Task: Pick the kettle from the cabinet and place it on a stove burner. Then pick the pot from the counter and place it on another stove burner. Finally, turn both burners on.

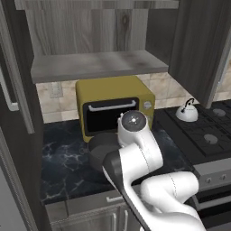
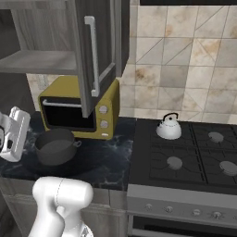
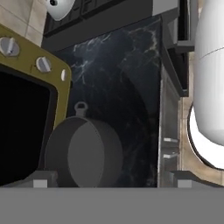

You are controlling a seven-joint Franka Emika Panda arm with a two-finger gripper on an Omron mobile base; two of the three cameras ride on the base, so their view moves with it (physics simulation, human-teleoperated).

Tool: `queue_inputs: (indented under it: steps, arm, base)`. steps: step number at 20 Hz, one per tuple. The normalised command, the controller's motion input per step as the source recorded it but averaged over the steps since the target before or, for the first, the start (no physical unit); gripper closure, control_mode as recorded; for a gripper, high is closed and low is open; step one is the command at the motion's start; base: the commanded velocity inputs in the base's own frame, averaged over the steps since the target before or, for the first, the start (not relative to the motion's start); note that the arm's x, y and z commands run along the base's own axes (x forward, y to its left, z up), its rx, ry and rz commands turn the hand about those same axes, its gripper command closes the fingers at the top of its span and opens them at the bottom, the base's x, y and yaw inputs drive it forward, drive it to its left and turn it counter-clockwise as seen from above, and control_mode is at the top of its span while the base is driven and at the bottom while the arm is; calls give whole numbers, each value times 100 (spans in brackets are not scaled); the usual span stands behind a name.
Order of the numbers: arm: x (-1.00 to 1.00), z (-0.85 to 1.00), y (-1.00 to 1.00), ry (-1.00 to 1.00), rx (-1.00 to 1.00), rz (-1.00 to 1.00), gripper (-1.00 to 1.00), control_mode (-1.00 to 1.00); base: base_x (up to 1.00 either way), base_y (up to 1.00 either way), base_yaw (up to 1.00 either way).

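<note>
Both fingers (image 3: 40, 183) wide above pot (image 3: 83, 153)

A wide, low, dark grey pot (image 3: 83, 153), lidless and upright, sits on the black marble-look counter (image 3: 127, 74) directly below the wide-open pincer (image 3: 111, 179). Well beyond the pincer, a small silver-white kettle (image 2: 168, 127) with a black arched handle stands upright on a stove burner.

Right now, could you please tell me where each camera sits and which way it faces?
Left base view: behind the arm, left side, facing the microwave and cabinet.
Right base view: behind, right side, facing the stove; the open gripper at left.
Hand view: on the hand, looking down at the pot.
Both base views share the kettle on the stove.
</note>
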Motion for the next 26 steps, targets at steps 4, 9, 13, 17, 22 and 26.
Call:
queue_inputs:
  steps: [4,9,13,17,22,26]
  arm:
    - [3,-14,4,4,0,-6,-100,-100]
    - [4,-5,1,4,0,-1,-100,-100]
    - [9,-23,0,5,0,0,-100,-100]
    - [9,-27,0,5,0,0,-100,-100]
    - [10,-26,0,2,0,0,-100,-100]
    - [23,-20,6,0,0,-2,-100,-100]
  base:
    - [0,0,0]
    - [0,0,0]
    - [0,0,0]
    - [0,0,0]
    - [0,0,0]
    - [0,0,0]
